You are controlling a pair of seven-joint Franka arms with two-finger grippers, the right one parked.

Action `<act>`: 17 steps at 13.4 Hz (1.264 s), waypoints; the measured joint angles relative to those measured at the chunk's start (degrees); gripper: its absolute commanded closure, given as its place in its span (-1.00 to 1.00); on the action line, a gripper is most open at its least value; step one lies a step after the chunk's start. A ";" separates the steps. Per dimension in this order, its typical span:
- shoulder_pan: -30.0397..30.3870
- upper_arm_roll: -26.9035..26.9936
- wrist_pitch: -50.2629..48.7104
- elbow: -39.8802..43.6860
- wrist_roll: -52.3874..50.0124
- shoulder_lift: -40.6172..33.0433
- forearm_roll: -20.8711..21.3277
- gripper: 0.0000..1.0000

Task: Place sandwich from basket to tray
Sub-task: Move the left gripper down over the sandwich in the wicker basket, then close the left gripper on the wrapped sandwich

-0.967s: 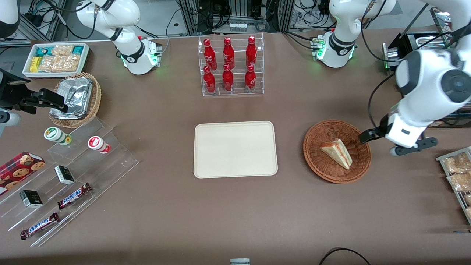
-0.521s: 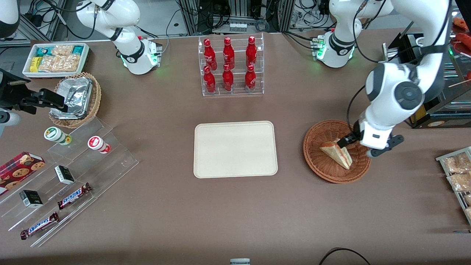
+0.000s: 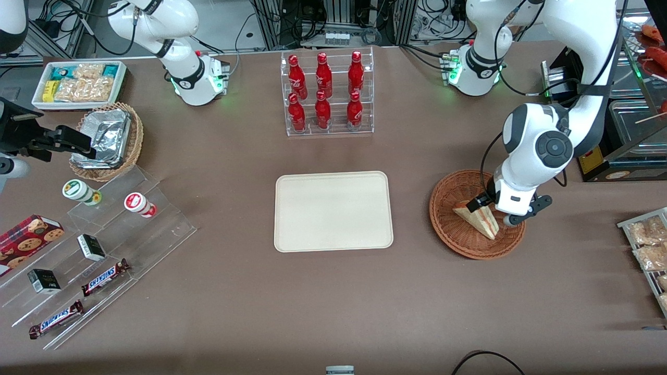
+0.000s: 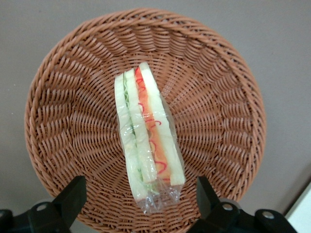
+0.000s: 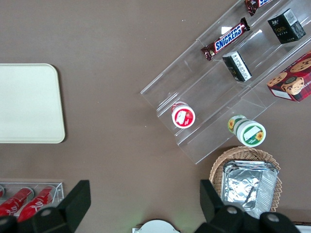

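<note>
From the front, the arm's wrist covers part of the basket (image 3: 458, 234) and hides most of the gripper (image 3: 492, 211). The wrist camera shows the fingers (image 4: 73, 191) spread wide apart above the sandwich (image 4: 146, 145), holding nothing. The wrapped sandwich lies in the basket. The tray (image 3: 333, 211) sits beside the basket, toward the parked arm's end.

Sandwich (image 3: 478, 219) lying in the wicker basket (image 3: 453, 234) toward the working arm's end of the surface (image 3: 333, 302). Tool (image 3: 492, 211) hanging well above the sandwich and the basket, 1 dark finger showing at the wedge's upper edge. Cream tray (image 3: 333, 211) bare, well apart from the basket; rack of 6 red bottles (image 3: 325, 91) farther from the camera than the tray.
</note>
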 measured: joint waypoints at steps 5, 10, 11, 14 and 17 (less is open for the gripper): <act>-0.35 -0.02 0.54 -0.06 -0.20 2.48 0.00 -1.00; -0.37 0.00 1.70 -0.07 -0.92 3.94 0.00 -1.00; -0.37 0.00 2.81 -0.07 -2.06 4.43 0.00 -0.96; -0.37 0.01 5.03 -0.08 -4.08 6.21 0.00 0.76; -0.37 0.01 5.36 0.02 -4.19 6.55 0.00 1.00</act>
